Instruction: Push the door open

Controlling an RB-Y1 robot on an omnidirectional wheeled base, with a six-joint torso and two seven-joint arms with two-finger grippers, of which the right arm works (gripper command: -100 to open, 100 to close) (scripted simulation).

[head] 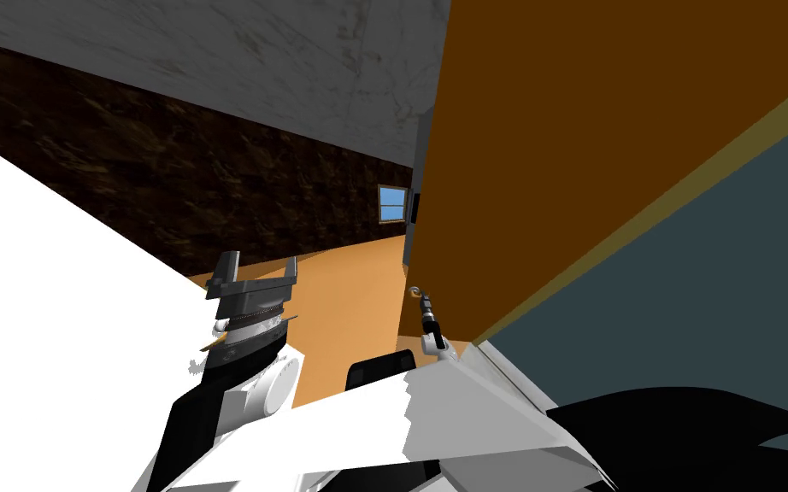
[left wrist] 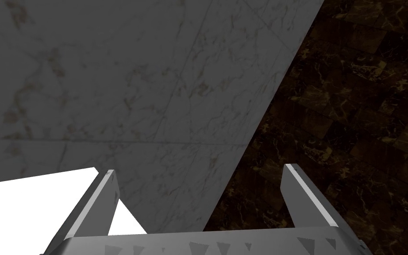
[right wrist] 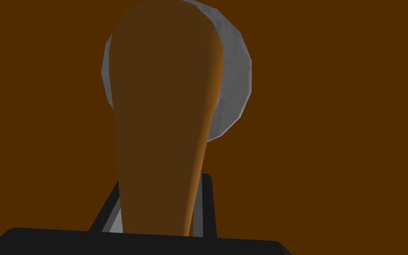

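- Here's the left gripper [head: 261,266]: two pale grey blade fingers [left wrist: 302,199] on a dark grey box.
- Behind it, ribbed grey-and-black rings, then a white left forearm [head: 273,389] with a black joint (chunky).
- Right gripper [head: 421,299]: slim, dark, white wrist [head: 432,346].

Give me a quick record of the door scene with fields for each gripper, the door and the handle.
door: brown, close on the right side
handle: brown lever on a grey round plate
right gripper: shut on the handle
left gripper: open, holding nothing, away from the door
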